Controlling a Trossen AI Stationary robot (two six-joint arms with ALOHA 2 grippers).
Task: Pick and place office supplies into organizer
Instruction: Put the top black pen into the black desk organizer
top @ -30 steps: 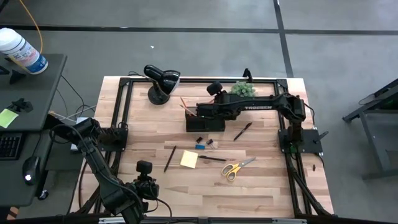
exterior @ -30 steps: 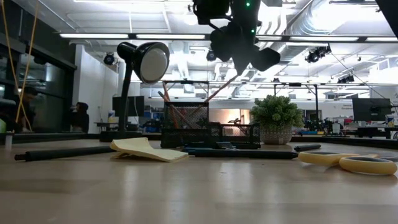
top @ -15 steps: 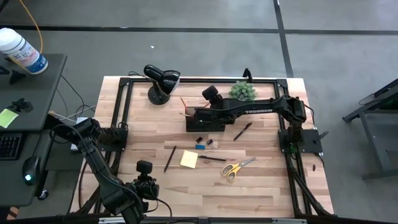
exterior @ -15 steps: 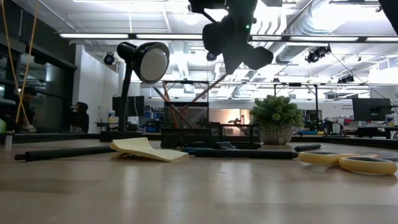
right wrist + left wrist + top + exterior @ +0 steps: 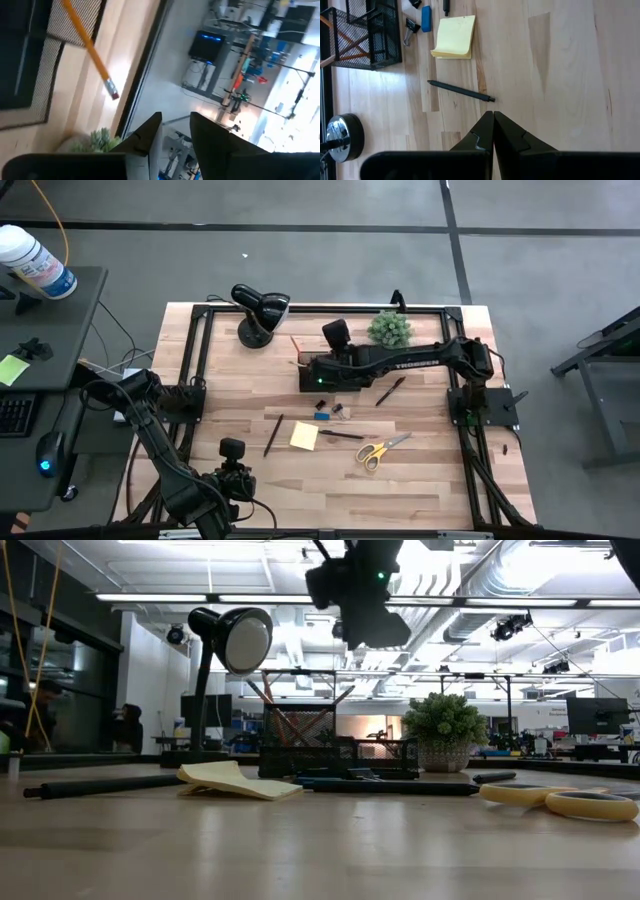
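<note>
High view: I see my right arm stretched left across the far half of the worktop (image 5: pixel 420 480), its right gripper (image 5: pixel 318 363) above the black mesh organizer (image 5: pixel 330 377), which stands centre-far. My left arm is folded at the near left corner, with the left gripper (image 5: pixel 232 476) beside the near edge. Near of the organizer lie small black clips (image 5: pixel 340 410) and a blue block (image 5: pixel 322 416). A dark pen (image 5: pixel 272 435) lies left of the yellow sticky-note pad (image 5: pixel 304 436). Another dark pen (image 5: pixel 343 436) lies between the pad and the yellow-handled scissors (image 5: pixel 381 451). A third pen (image 5: pixel 390 391) lies right of the organizer. A black desk lamp (image 5: pixel 258 311) and a green potted plant (image 5: pixel 389 327) stand at the far edge.

Low view: the right gripper hangs above the organizer's cup section, apart from it. Orange pencils (image 5: pixel 285 720) lean inside the cup.

Left wrist view: the left gripper's fingers (image 5: pixel 482 132) are clenched together with nothing between them, over bare worktop. The dark pen, the sticky-note pad, the blue block, one clip and the organizer lie beyond them.

Right wrist view: the right gripper's fingers (image 5: pixel 148 134) stand parted and released, grasping nothing. An orange pencil (image 5: pixel 89 45) with an eraser tip leans out over the organizer's mesh rim.
</note>
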